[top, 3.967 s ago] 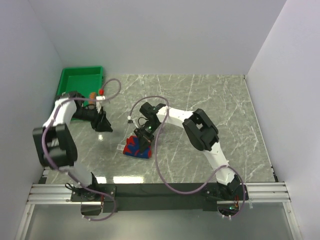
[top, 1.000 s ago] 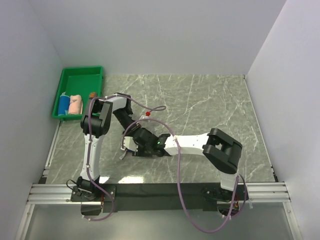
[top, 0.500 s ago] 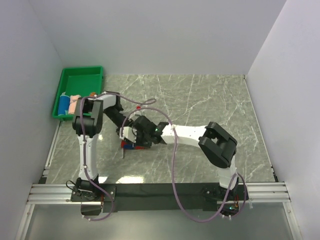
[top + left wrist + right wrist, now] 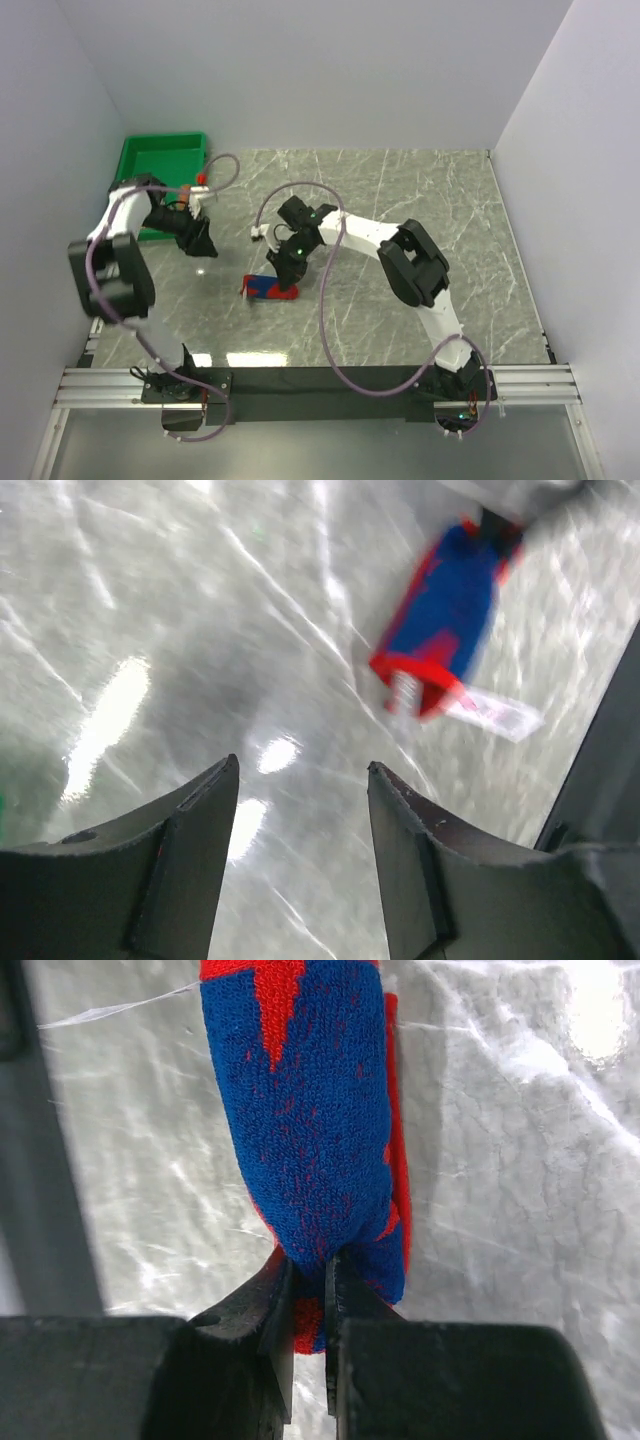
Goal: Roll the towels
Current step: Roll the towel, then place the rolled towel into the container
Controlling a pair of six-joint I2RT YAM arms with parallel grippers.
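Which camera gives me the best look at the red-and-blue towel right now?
Right wrist: the rolled red-and-blue towel fills the frame, sharp, its near end pinched in the right gripper. Left wrist shows it blurred at upper right; the top view shows it small, at that gripper's tip.

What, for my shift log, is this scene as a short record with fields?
towel: red-and-blue towel, rolled, on the table
right gripper: shut on one end of the roll
left gripper: open, empty, apart from the towel
tray: green tray, far left corner of the table
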